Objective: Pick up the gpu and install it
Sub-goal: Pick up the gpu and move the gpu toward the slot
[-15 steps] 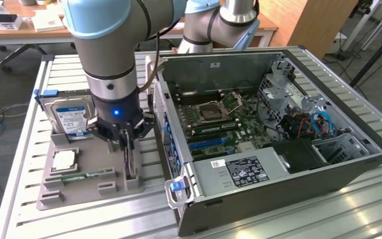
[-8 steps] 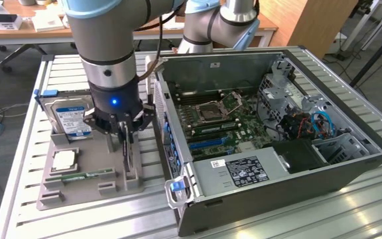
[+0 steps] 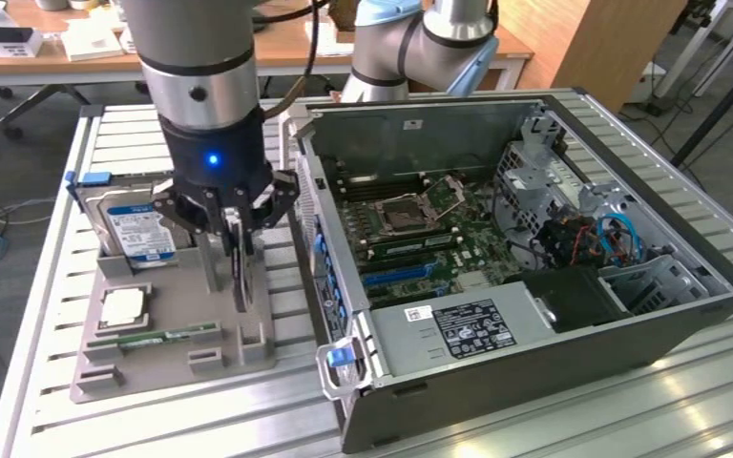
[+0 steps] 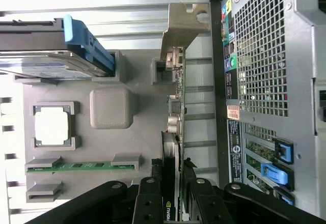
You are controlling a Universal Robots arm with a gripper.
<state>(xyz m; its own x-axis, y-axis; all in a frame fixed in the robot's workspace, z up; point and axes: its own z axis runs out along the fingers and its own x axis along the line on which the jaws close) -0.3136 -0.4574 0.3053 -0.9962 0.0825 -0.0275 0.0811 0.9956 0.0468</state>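
1. The gpu, a thin flat black expansion card with a silver-grey metal bracket at one end, hangs in the gripper above the moulded grey plastic parts tray, along the side of the tray nearest the computer.
2. Seen edge-on in the wrist view, the card shows small metal connectors along its rim. Its bracket end is up in the air, clear of a raised slot block of the tray.
3. The arm's black two-fingered gripper reaches straight down over the card. Its fingers are clamped against the card's two faces, at the end away from the bracket.
4. The same tray holds a boxy silver hard drive with a blue-and-white label standing upright, a square silver processor chip, and a narrow green memory stick.
5. Just beside the tray, on the exterior view's right, lies an open dark grey computer case with its green motherboard exposed.
6. Tray and case rest on a slatted aluminium table.
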